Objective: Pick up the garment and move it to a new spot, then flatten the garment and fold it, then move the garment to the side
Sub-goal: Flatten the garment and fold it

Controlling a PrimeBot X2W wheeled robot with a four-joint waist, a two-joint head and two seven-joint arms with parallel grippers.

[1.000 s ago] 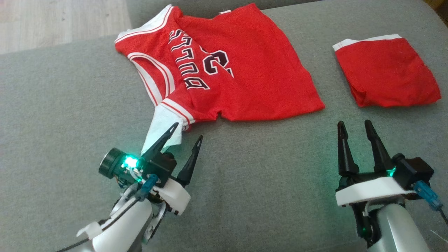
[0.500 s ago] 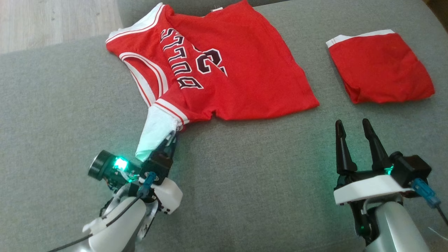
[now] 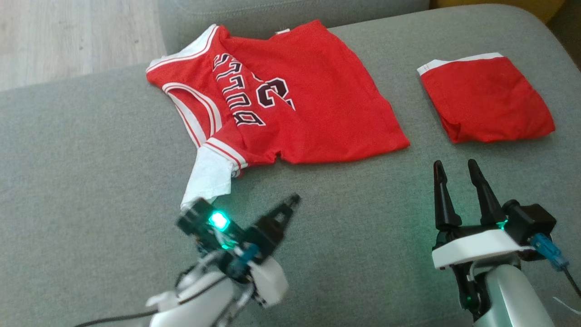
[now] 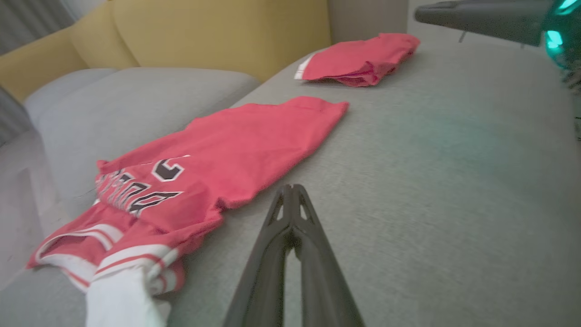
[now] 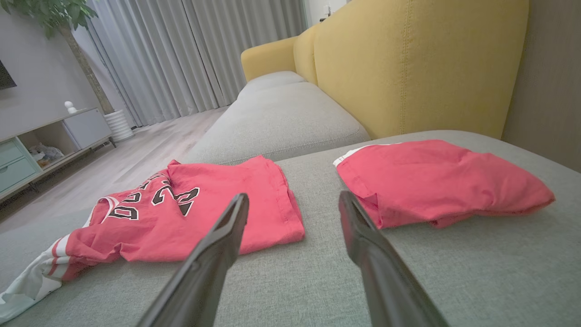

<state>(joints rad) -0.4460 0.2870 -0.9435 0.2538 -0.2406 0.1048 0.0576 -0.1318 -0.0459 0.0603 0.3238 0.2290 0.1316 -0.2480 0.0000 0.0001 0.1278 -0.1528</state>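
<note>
Red jersey [image 3: 313, 104] lies spread on the grey cushion [image 3: 91, 159], its white sleeve [image 3: 209, 177] just beside the left gripper [image 3: 294, 199], clenched on nothing. Right gripper [image 3: 454, 165], jaws parted, stands apart.

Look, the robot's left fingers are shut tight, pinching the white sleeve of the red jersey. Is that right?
Not quite. The left fingers are shut tight, but on nothing: the white sleeve of the red jersey lies off to their side, apart from them. The left wrist view shows it.
</note>
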